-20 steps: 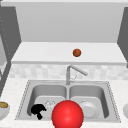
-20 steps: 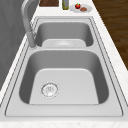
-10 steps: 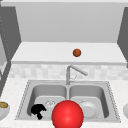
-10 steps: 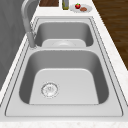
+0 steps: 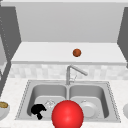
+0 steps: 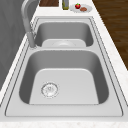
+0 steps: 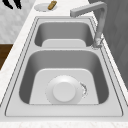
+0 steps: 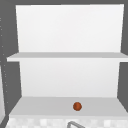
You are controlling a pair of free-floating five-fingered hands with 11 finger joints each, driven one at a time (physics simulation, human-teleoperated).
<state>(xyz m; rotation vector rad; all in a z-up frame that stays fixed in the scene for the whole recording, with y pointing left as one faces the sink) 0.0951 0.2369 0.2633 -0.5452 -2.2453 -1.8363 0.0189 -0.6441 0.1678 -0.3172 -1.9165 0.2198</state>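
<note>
My left hand [image 5: 37, 110] hangs in the air low at the left of the front view, before the left basin's front rim, holding nothing. Its relaxed fingers [image 7: 13, 3] dip into the top left corner of the right side view, out past the counter's front edge. A large red ball [image 5: 67, 115] sits at the bottom centre of the front view, just right of that hand and apart from it. A small orange-brown ball [image 5: 77, 52] rests on the lower shelf [image 8: 37, 105] above the sink; the same small ball [image 8: 77, 106] shows in the upper view.
The double steel sink [image 6: 64, 110] has a faucet [image 5: 71, 72] at its back. A white plate [image 7: 64, 91] lies in the right basin. A plate with bread [image 7: 47, 6] stands on the left counter, a plate with a tomato [image 6: 80, 7] on the right.
</note>
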